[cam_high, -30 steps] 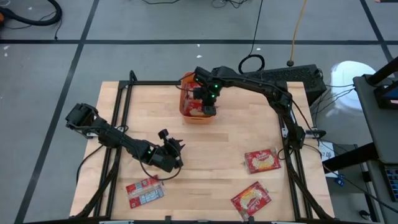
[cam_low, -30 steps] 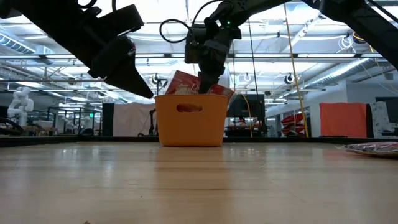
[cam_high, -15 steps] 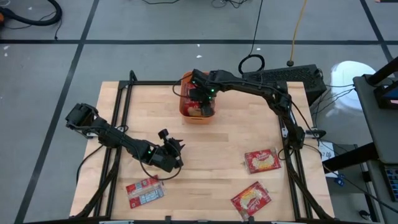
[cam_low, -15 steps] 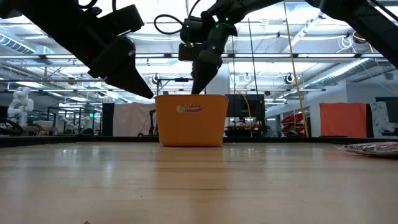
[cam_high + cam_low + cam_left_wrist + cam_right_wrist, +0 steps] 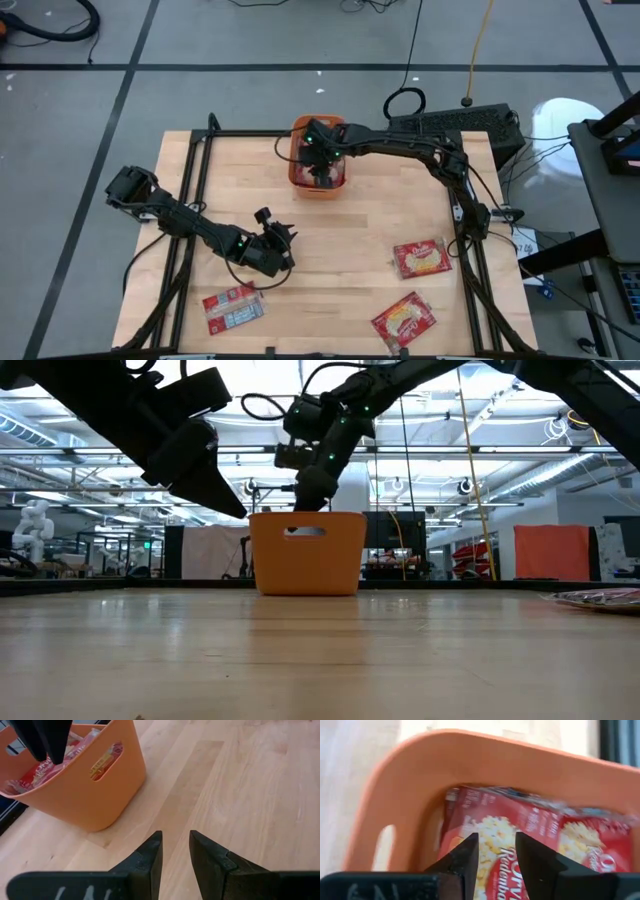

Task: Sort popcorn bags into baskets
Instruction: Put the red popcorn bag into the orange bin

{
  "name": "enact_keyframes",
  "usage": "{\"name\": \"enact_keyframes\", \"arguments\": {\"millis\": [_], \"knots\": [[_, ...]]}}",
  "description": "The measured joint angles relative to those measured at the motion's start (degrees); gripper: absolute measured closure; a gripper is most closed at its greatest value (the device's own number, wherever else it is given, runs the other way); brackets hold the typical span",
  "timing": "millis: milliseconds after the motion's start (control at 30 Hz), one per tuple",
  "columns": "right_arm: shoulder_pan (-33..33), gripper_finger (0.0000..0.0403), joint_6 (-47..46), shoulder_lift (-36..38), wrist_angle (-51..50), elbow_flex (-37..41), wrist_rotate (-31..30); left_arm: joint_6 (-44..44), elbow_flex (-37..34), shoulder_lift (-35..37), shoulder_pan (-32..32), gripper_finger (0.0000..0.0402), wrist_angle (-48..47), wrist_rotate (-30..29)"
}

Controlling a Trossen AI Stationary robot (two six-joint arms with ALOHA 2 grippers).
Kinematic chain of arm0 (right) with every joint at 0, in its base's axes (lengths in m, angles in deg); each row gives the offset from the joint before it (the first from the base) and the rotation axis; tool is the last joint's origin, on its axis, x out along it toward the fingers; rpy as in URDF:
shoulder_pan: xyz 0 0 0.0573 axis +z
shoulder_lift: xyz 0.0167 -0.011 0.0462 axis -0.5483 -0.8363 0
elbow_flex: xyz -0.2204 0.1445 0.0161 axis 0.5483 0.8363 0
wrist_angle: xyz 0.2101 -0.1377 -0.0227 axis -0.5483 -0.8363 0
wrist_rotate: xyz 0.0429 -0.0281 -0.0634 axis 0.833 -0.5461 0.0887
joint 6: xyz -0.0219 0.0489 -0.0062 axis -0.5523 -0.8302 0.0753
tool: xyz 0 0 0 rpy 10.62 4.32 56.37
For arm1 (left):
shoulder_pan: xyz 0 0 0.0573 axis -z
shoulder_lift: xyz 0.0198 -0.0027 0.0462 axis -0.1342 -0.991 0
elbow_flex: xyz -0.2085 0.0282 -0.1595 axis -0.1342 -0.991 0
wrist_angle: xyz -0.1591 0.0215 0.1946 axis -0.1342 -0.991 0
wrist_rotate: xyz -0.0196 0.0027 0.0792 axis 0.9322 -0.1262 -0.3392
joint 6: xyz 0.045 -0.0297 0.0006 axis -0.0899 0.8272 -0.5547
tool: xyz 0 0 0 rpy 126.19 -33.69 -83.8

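Right pincer (image 5: 321, 172) hangs directly over the orange basket (image 5: 297, 176), fingers a narrow gap apart and nothing between them; in the right wrist view the bags in the basket (image 5: 520, 840) lie just below its tips, red faces up, so a drop looks done. Several packets already sit inside; exact count cannot be told. Left pincer (image 5: 281, 237) waits low over the counter (image 5: 350, 240), well short of the basket, fingers also narrowly parted and empty. Three bags are left out on the counter: one with grey-blue print (image 5: 233, 307) just beyond the left pincer toward the near edge, and two label-up, one (image 5: 421, 258) and another (image 5: 404, 321), both well away from the right pincer on its own side. Judgement: task past the middle, three pickups visibly remaining; right arm must lift clear and travel out for the next one.
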Motion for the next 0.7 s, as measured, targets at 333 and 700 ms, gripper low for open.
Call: {"name": "enact_keyframes", "arguments": {"millis": [333,700], "knots": [[0.76,0.0314,-8.75,1.92,-0.84,0.99,-7.73,0.11,0.00,0.00,-0.04,0.0300,-0.02,0.04],[2.10,0.0368,-12.14,1.90,15.68,16.13,-3.00,1.42,0.02,0.00,0.37,0.0300,0.21,0.06]]}}
